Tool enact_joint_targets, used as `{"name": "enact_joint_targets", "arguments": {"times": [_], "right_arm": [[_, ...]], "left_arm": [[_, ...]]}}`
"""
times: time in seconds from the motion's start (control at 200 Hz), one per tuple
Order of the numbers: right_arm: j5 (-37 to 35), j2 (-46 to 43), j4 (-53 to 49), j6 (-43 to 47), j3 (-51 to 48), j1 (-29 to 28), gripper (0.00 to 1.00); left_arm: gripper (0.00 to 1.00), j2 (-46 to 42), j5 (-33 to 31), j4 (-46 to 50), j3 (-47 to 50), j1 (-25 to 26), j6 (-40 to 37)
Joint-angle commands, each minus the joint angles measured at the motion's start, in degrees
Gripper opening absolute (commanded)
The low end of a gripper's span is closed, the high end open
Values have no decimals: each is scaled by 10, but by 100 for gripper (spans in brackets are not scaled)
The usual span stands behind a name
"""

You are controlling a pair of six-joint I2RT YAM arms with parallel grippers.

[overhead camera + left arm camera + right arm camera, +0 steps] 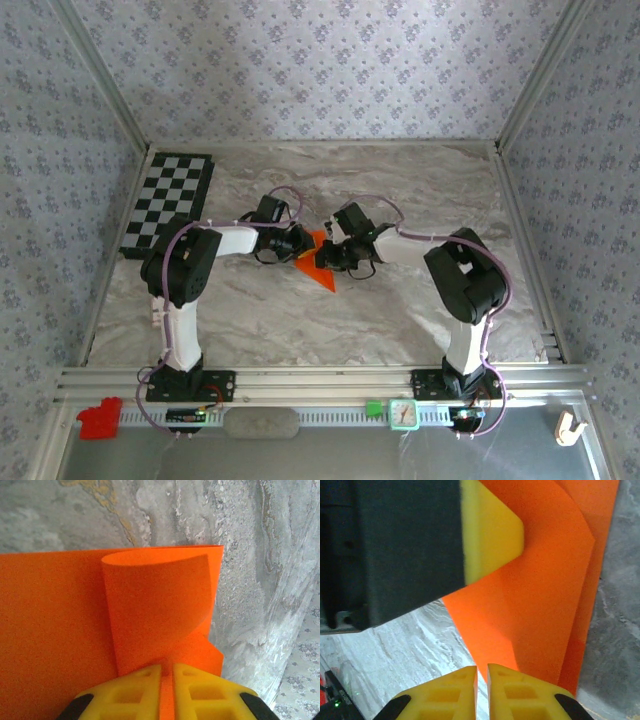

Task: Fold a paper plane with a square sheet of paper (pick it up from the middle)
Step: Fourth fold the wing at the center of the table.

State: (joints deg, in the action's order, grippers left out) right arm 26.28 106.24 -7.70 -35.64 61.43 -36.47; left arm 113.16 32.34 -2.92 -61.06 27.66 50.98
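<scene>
Right, both arms meet over the middle of the bench (420,320), and the square sheet of paper (320,270) sits between them, partly folded into a wedge and not yet a dart. The left fingers (137,692) are pressed almost together with a thin strip of orange visible in the slit, but they are pressing down on the sheet, not gripping it. Just ahead of them a curled flap (155,605) stands up in a soft roll (a loop, not a fold). The right fingers (522,697) are equally near-closed at the sheet's near edge but hold nothing, with bare bench showing in the slit between them. From that wrist camera, the left arm's finger pad (492,535) looms large against the paper.

How to do this well? To my eye the step in hand is turning that loop into a true crease. One side should anchor the paper flat while the other lays the flap down, edge lined up with edge, before any pressing. Then press from the middle of the fold out toward the ends. Light, even tension matters: tug unevenly and this thin sheet will likely buckle or tear, and a skewed crease spoils the plane's symmetry.
</scene>
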Motion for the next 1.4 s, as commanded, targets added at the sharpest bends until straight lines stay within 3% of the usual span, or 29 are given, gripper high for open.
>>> {"name": "enact_joint_targets", "arguments": {"times": [0.0, 0.67, 0.925, 1.049, 1.274, 1.394], "right_arm": [[-12, 12, -25, -9, 8, 3, 13], [-35, 42, -79, 32, -14, 10, 11], [-13, 20, -113, 63, -32, 9, 9], [0, -4, -134, 77, -42, 8, 9], [6, -23, -148, 82, -55, 8, 9], [8, -20, -141, 77, -55, 9, 9]], "left_arm": [[15, 36, -41, 59, 10, 6, -10], [18, -13, -9, 65, -35, 6, -25], [21, -85, 23, -10, 22, 24, -7], [21, -107, 11, 7, 47, 43, -18], [20, -104, -16, 18, 72, 62, -21], [19, -87, 0, -2, 70, 70, -15]]}}
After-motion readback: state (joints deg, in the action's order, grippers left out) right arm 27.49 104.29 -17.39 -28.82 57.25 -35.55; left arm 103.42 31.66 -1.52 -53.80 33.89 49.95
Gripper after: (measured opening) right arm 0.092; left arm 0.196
